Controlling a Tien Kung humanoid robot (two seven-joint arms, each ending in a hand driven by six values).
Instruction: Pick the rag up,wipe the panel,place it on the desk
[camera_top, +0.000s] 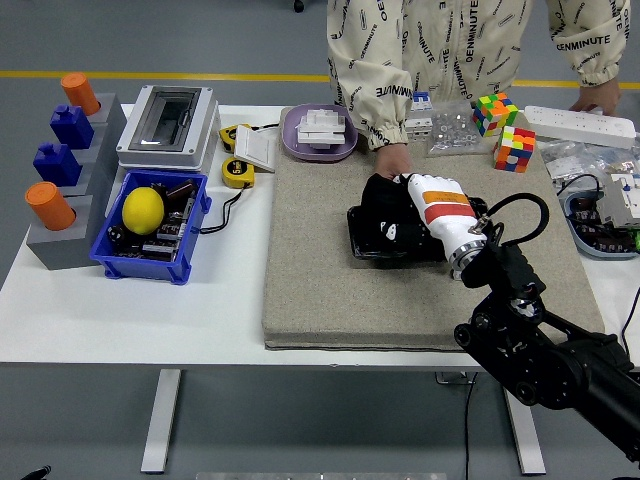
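A black panel (362, 243) lies on the grey mat (320, 290) in the middle of the table. My right hand (418, 203), white with an orange band, is shut on a black rag (384, 212) and presses it onto the panel's left end. My white right hand covers much of the panel's right half. A person's hand (392, 164) rests at the panel's far edge, just beyond the rag. My left arm does not show.
Left of the mat stand a blue bin (190, 215) with a lemon (143, 210), a grey switch box (168, 125) and a yellow tape measure (238, 172). A purple dish (318, 132), two colour cubes (515, 147) and a power strip (580, 125) lie along the far side.
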